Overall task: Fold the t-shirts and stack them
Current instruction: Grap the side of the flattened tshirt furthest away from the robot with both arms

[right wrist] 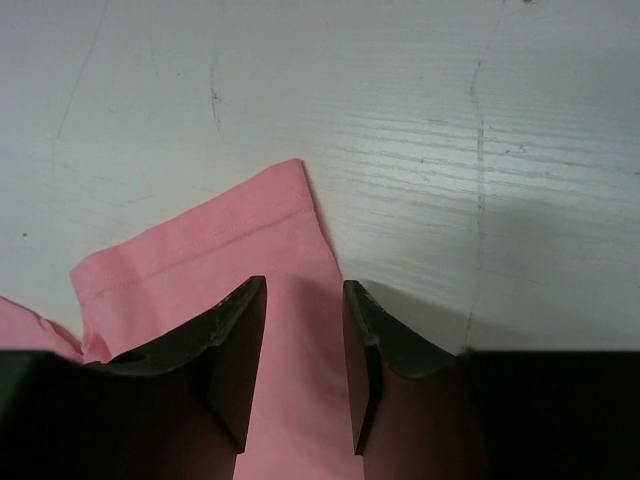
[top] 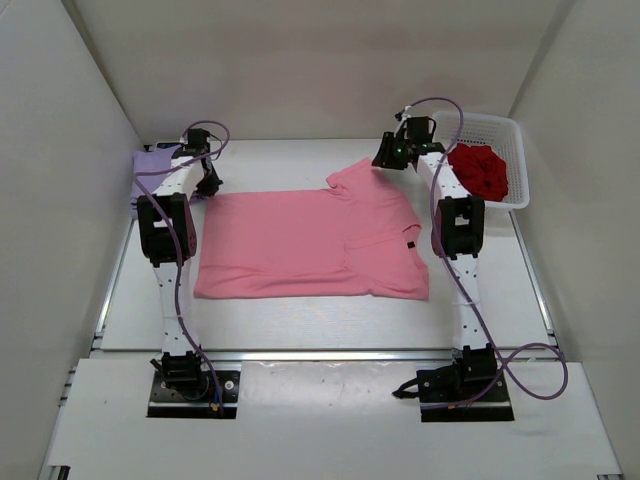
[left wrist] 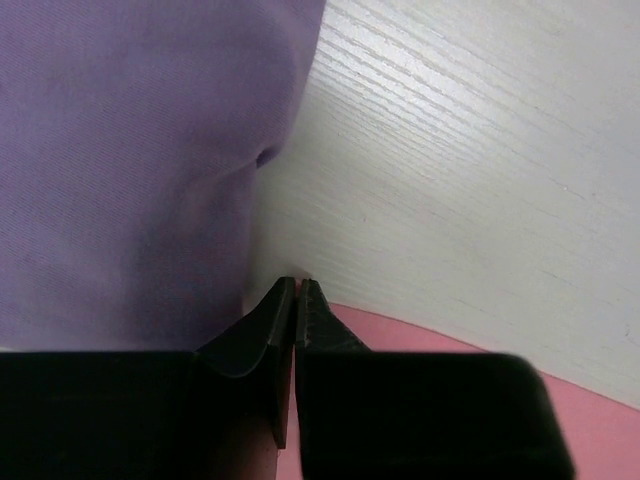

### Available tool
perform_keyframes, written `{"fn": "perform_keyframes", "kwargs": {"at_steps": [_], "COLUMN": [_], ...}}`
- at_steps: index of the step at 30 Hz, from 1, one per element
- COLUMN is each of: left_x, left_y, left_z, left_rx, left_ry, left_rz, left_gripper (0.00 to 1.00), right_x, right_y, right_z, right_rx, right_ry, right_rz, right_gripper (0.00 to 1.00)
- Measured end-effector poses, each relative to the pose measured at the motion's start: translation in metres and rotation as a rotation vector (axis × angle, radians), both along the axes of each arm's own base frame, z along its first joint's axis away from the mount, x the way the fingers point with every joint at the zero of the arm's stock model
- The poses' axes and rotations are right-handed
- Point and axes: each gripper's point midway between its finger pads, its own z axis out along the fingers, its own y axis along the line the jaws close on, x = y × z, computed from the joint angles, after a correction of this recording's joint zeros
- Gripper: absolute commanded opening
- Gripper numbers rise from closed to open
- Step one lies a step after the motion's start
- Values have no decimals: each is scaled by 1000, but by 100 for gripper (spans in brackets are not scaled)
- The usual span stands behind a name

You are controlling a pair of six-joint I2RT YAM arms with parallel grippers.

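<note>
The pink t-shirt (top: 310, 245) lies spread flat in the middle of the table, one sleeve pointing to the far right. My left gripper (top: 207, 185) is at its far left corner. In the left wrist view that gripper (left wrist: 297, 285) is shut, with a sliver of the pink fabric (left wrist: 580, 420) pinched between the jaws. The lavender t-shirt (top: 150, 170) (left wrist: 120, 150) lies just beyond it at the far left. My right gripper (top: 385, 158) (right wrist: 303, 283) stands open, its jaws astride the pink sleeve (right wrist: 200, 250). The dark red t-shirt (top: 480, 170) sits bunched in the basket.
A white lattice basket (top: 515, 140) stands at the far right corner, beside the right arm. White walls close in the table at the back and on both sides.
</note>
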Motion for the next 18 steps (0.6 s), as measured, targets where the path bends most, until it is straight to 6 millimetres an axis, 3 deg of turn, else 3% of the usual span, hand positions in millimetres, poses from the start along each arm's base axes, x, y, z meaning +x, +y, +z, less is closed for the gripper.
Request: {"fn": "perform_keyframes", "kwargs": {"at_steps": [7, 18], "left_x": [2, -2], "left_y": [0, -8], "left_z": [-1, -1], "left_rx": [-2, -39], "left_ry": [-13, -51], "left_rz": [-4, -19], "left_gripper": [3, 2], "right_x": [-1, -5], "right_y": [0, 5], "right_z": [-10, -7], "right_rx": [45, 125], "right_ry": [33, 63], "right_rz": [-9, 5], "right_gripper": [35, 27]}}
